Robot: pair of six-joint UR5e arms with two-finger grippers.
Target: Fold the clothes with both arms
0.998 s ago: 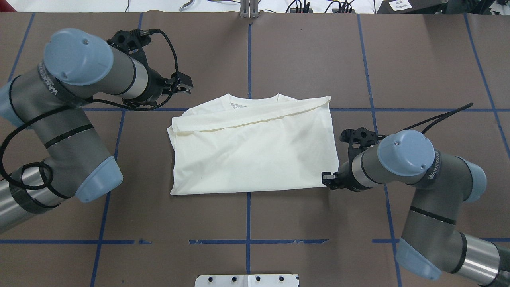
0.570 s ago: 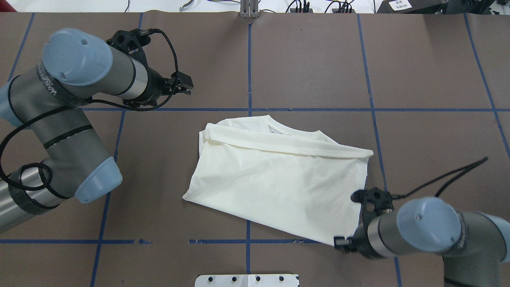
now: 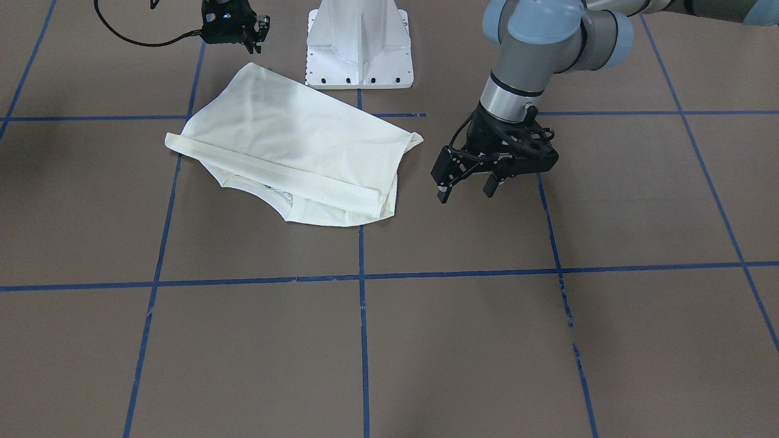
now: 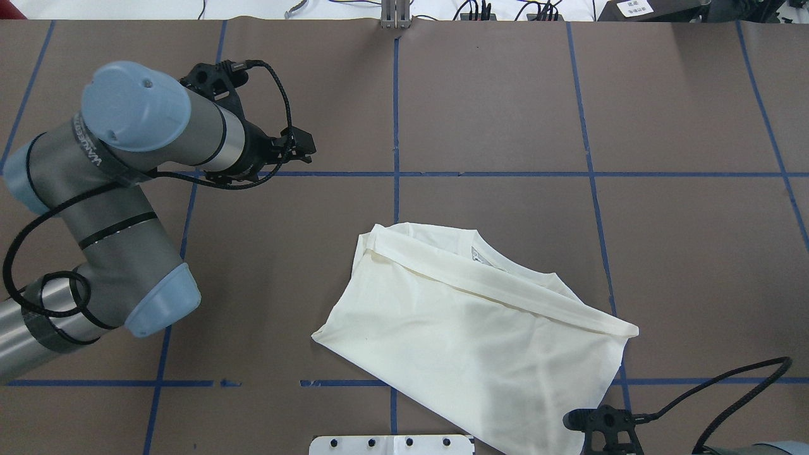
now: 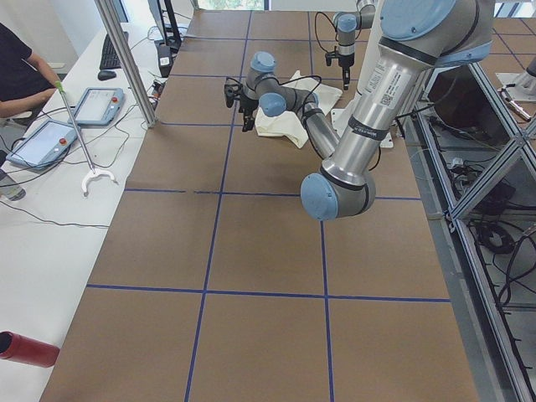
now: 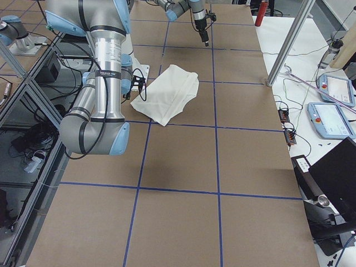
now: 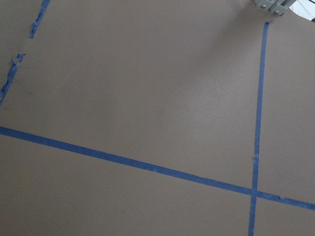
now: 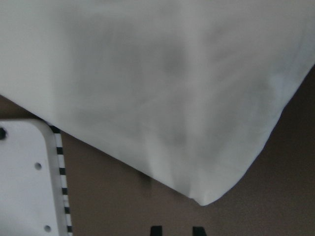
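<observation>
Brown paper marked with blue tape lines (image 4: 396,114) covers the worktop (image 4: 505,95). Over the robot's left half, the left arm (image 4: 114,208) bends at the elbow and reaches out above bare paper. The right arm (image 6: 108,67) stands close to the white pedestal base (image 3: 359,42).

The cream-white shirt (image 4: 480,335) lies flat and askew on the robot's right half, plain side up. It is folded to a rough rectangle, with a sleeve (image 4: 499,294) laid as a band along its far edge and the neck opening (image 4: 486,256) beyond that. Its near edge is just beside the base plate.

The left claw (image 3: 466,192) hangs above the worktop, well apart from the shirt, its fingers spread and holding nothing. The right claw (image 8: 176,231) is released too: its fingertips (image 8: 156,230) stand apart at the shirt's near corner, which lies just ahead of them, not between them.
</observation>
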